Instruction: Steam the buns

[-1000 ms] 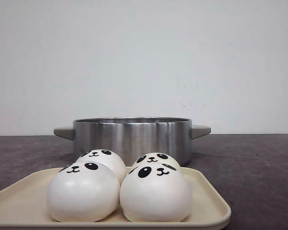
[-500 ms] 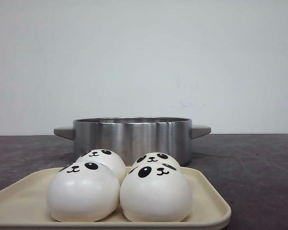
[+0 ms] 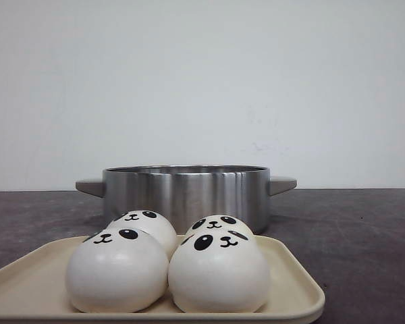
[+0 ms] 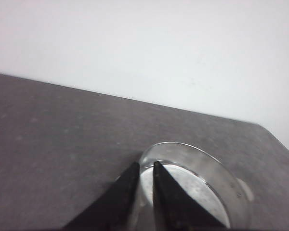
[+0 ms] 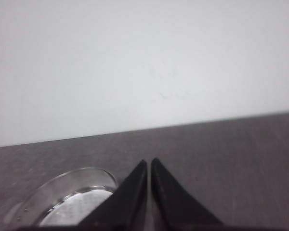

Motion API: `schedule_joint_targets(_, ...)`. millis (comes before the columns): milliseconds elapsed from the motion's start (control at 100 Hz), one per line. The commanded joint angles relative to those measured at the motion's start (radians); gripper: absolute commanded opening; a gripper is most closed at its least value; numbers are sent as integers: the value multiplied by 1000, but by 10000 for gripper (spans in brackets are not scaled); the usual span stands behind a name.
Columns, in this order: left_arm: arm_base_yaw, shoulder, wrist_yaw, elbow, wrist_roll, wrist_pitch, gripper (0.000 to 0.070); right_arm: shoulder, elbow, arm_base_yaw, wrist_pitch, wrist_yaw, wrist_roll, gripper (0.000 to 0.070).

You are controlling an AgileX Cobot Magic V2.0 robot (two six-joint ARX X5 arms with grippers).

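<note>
Front view: four buns (image 3: 169,260) sat clustered on a cream tray (image 3: 293,287), all touching or nearly so. The steel pot (image 3: 185,192) stood just behind the tray, open-topped, on the dark table (image 3: 364,229). No arm was visible here, so neither had reached the tray.

Left wrist view: left gripper (image 4: 145,169) was empty, its jaws nearly together with a thin gap. It hung above the pot (image 4: 207,178) rim, pointing forward and down at a shallow angle. The buns were out of this view.

Right wrist view: right gripper (image 5: 149,163) was empty, tips practically meeting. It hovered beside the pot (image 5: 67,197), which sat off to one side, and was aimed low across the table (image 5: 231,159).

Judgement: the step was the first pick. Open wide before descending, and take a front bun, since those are less boxed in. Squeeze lightly; the buns look soft. Lift clear of the pot wall before lowering in.
</note>
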State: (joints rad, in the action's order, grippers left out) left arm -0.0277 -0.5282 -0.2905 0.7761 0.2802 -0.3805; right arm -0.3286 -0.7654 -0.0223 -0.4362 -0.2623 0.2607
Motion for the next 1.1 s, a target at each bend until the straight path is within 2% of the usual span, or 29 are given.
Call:
schedule_joint_targets(0,-6,-49,-21,87,-37,-30,11,-25,-53,0,-19,-32,-51,6)
schedule_joint_targets(50,-11,-81,-53,132,-36,-44,95,-37,-72,0,-17,-68,-51,8)
schedule_joint_targets(90,-14,-100,-72,157,-36,-50,232,-38,-79,0,-11,-99,-50,20)
schedule_joint_targets(120,-16,-109,-80,169,-36,-48,360,-38,-80,0,-1,-126,-48,68)
schedule_joint_targets(150,-19,-114,-81,176,-33,-47,482,-38,-80,0,10,-151,-39,165)
schedule_joint_targets(180,-24,-115,-81,179,-29,-47,588,-38,-80,0,19,-172,-22,302)
schedule_joint_targets(200,-27,-114,-81,179,-26,-45,635,-38,-80,0,26,-184,-6,398)
schedule_joint_targets(230,-32,-114,-81,179,-24,-47,670,-39,-80,0,36,-195,23,515)
schedule_joint_targets(250,-35,-113,-81,179,-24,-50,673,-43,-80,0,42,-201,40,566)
schedule_joint_targets(280,-40,-111,-81,179,-24,-55,672,-50,-80,0,49,-214,61,595)
schedule_joint_targets(390,-68,-106,-81,179,-24,-80,672,-94,-81,3,50,-248,83,595)
schedule_joint_targets(570,-120,-108,-81,179,-25,-104,672,-244,-142,63,13,-252,93,595)
schedule_joint_targets(650,-136,-113,-81,179,-25,-111,672,-330,-200,133,-40,-192,77,595)
schedule_joint_targets(750,-149,-119,-80,179,-25,-121,672,-445,-288,255,-153,-78,34,595)
schedule_joint_targets(910,-166,-124,-79,179,-26,-121,672,-627,-387,490,-295,69,78,595)
schedule_joint_targets(1090,-175,-125,-76,179,-26,-122,672,-810,-397,686,-378,88,174,595)
